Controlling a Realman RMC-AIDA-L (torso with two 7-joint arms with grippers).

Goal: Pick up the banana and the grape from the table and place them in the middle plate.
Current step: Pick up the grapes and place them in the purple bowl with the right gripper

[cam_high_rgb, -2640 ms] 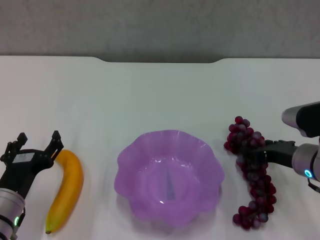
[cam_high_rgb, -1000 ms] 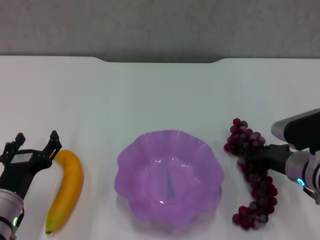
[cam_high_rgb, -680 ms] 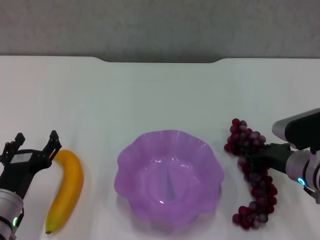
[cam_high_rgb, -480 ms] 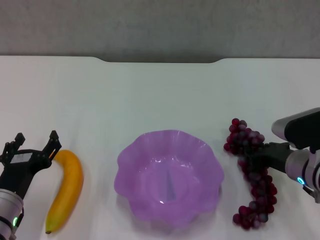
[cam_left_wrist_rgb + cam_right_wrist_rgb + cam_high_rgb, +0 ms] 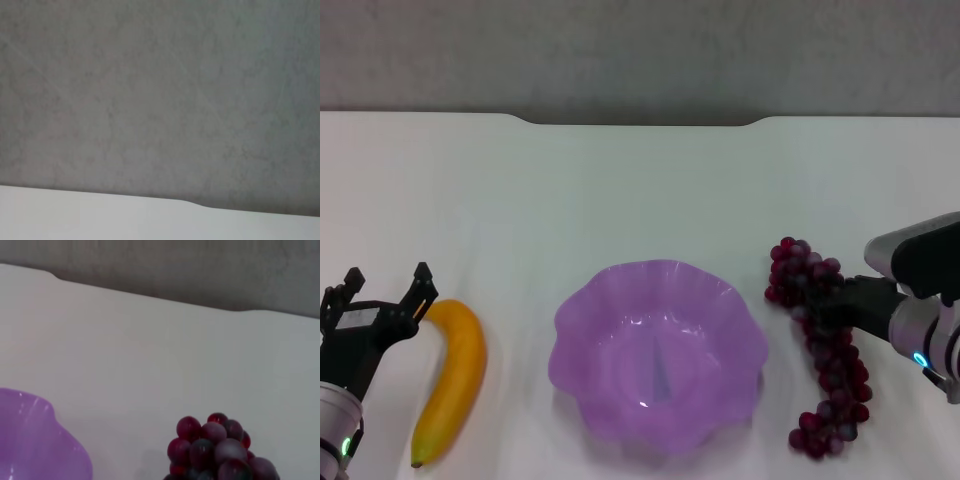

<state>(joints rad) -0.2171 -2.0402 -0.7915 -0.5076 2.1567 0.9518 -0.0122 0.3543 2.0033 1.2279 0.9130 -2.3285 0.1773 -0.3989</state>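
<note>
1. The left end effector [image 5: 382, 288] stands wide open just beside the banana [image 5: 451, 378] on the table [image 5: 640, 190].
2. The purple plate [image 5: 660, 352] sits empty.
3. The right end effector [image 5: 840, 305] holds the grapes [image 5: 820, 340], now slightly shifted; a loose hold could let them slip.

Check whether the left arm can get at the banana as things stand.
Probably yes: the left gripper is open just beside the banana, which lies alone on the table with nothing between them.
</note>
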